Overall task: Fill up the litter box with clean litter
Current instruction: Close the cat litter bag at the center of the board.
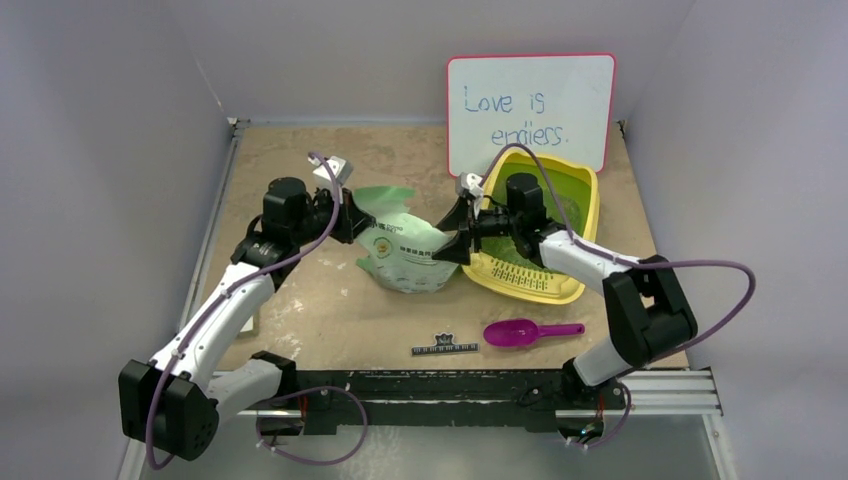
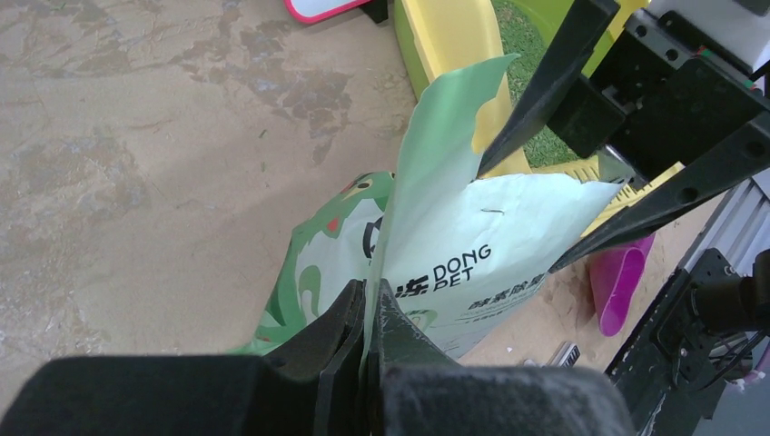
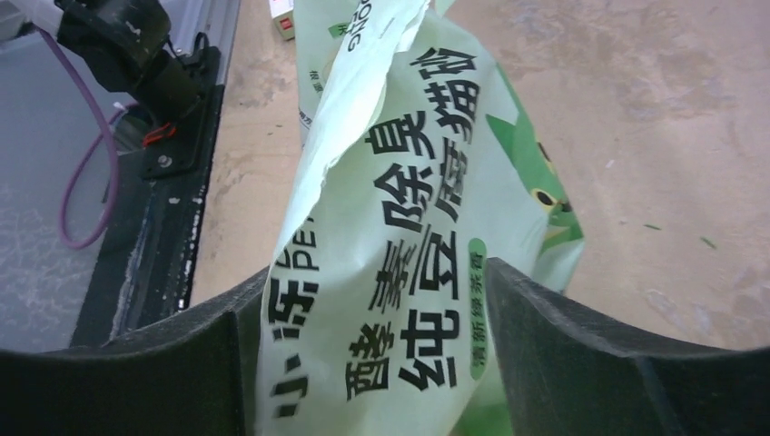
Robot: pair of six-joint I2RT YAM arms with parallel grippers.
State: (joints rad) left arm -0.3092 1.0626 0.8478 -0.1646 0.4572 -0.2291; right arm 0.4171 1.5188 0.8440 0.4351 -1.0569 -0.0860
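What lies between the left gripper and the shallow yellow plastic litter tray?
The pale green printed plastic bag, pinched by the left gripper, then the open right gripper straddling it; the overhead view shows it.

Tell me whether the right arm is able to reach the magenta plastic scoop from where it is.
Probably yes. The right hand stands open around the pale green printed bag, not clamped, and the magenta plastic scoop lies bare on the table near that arm's base.

2 white-black arms (image 1: 225, 310), purple cables (image 1: 700, 263)
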